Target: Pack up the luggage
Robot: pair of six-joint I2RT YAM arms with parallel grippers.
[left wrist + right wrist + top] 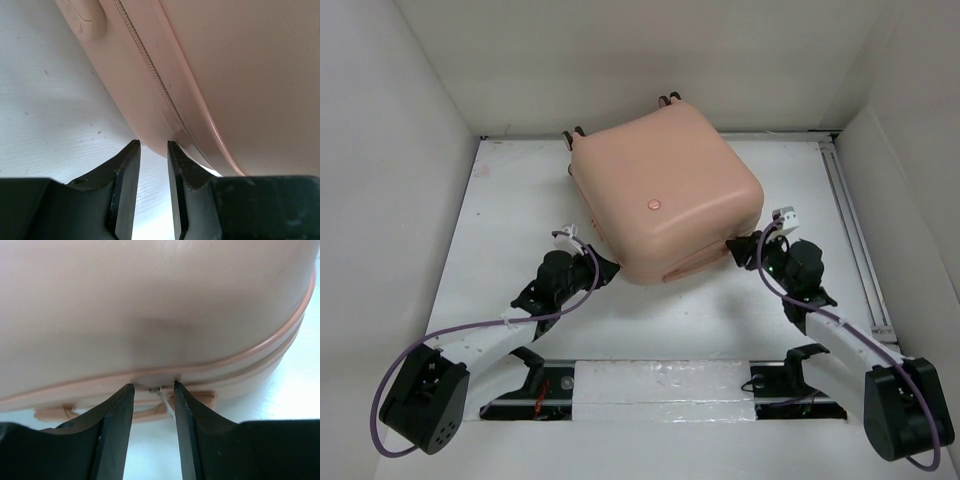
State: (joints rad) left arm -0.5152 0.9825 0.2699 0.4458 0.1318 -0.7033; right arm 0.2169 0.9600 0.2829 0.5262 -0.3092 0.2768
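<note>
At table centre, toward the far wall: the luggage [670, 195] lies flat on the white table [510, 210], shell shut, broad pink face up. Wheels [668, 99] are on its far edge. A small round mark [654, 204] sits near the middle of its upper face.

Left gripper [607, 268]: at the luggage's near-left corner, low against the side wall. In the left wrist view the two black fingers [125, 180] stand a narrow gap apart, tips right at the bottom edge of the shell, just below the stitched zip seam [150, 80]. Nothing visible between the fingers; bare table shows through the gap. Whether the tips actually touch the shell cannot be told. A rounded pink moulding [85, 20] sticks out of the luggage's side farther along from the tips.

Right gripper [733, 247]: at the luggage's near-right side, also low, pointing at the seam. In the right wrist view its jaws are partly apart, somewhat wider than the left pair. Tips sit at the seam line. A small metal piece [157, 388] on the seam lies between them, with a thin pale strand hanging from it. The gap is wider than the piece; no clamping seen.
</note>
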